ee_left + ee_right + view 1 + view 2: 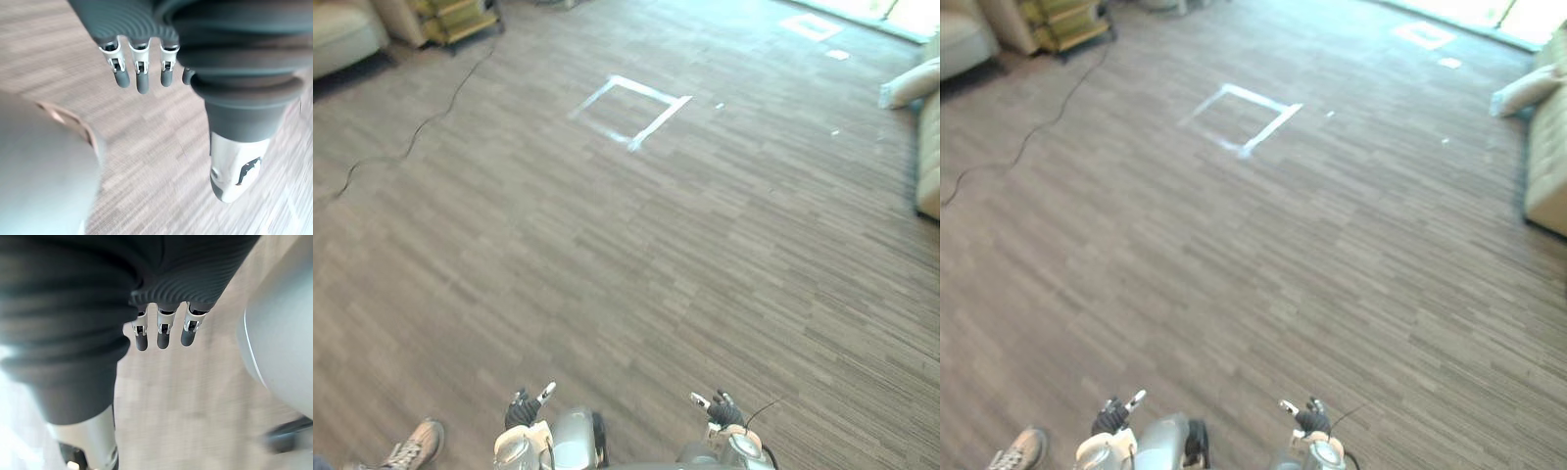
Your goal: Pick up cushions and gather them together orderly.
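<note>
A pale cushion lies at the far right, on the floor against a light sofa. Both hands hang low near my body, far from the cushion. My left hand is open; in its wrist view its fingers are straight above bare wood-pattern floor and hold nothing. My right hand is also open and empty, with its fingers straight over the floor.
A white tape square marks the floor ahead. At the far left stand another pale sofa and a yellowish shelf cart, with a thin cable trailing from it. A person's shoe is beside me at lower left.
</note>
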